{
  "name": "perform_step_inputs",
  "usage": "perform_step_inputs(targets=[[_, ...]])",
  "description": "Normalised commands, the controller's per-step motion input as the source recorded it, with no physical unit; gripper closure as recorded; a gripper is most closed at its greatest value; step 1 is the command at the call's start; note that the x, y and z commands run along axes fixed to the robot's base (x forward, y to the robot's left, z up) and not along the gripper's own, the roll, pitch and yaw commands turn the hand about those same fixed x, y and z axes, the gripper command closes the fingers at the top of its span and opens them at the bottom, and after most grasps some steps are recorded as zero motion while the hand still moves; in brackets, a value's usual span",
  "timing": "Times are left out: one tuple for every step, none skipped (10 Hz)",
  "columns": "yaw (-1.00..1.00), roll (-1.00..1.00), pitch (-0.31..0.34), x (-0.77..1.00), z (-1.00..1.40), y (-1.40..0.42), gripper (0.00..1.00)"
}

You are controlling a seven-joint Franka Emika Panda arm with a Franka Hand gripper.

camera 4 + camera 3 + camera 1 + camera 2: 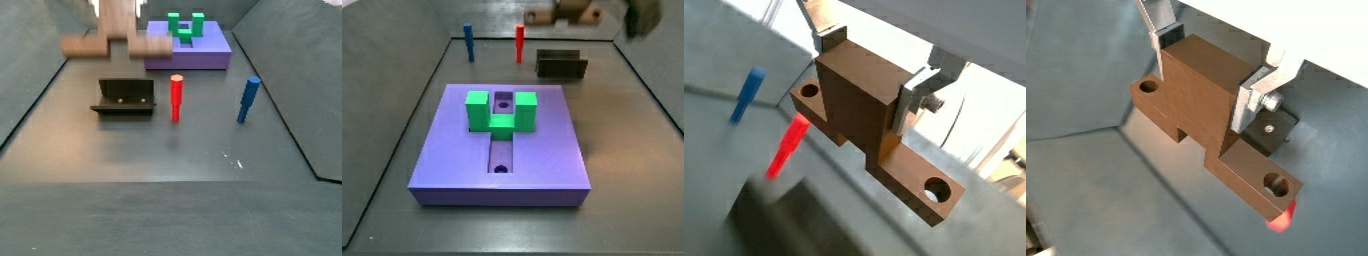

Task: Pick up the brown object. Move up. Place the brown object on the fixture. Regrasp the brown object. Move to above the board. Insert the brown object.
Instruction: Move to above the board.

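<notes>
Two silver fingers (1256,97) of the end effector (871,72) clamp the raised middle block of the brown object (871,105) — narrow grip, jaws closed on its sides, both holed ends left free. Bar hangs level, clear of the floor, near the fixture (126,97) in a side view; seemingly poised for setting down there to regrasp. Board (456,150) with green block (500,111) sits well apart, slot open. Red peg (175,96) and blue peg (249,99) stand right of the fixture.
</notes>
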Motion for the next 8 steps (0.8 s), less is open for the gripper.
perform_step_inputs(targets=[[-0.02,-0.01,0.087,0.01,1.40,-0.05,1.00],[0.00,-0.01,0.096,0.03,1.40,-0.02,1.00],[0.02,-0.02,0.102,0.03,0.85,-0.03,1.00],[0.03,0.00,0.106,0.03,0.43,-0.02,1.00],[-0.06,-1.00,0.032,-0.92,0.29,-1.40,1.00],[-0.06,-1.00,0.021,-0.93,0.27,-1.40,1.00],[-0.05,-1.00,0.001,-1.02,0.27,-1.40,1.00],[-0.05,-1.00,0.003,-1.03,0.26,-1.40,1.00]])
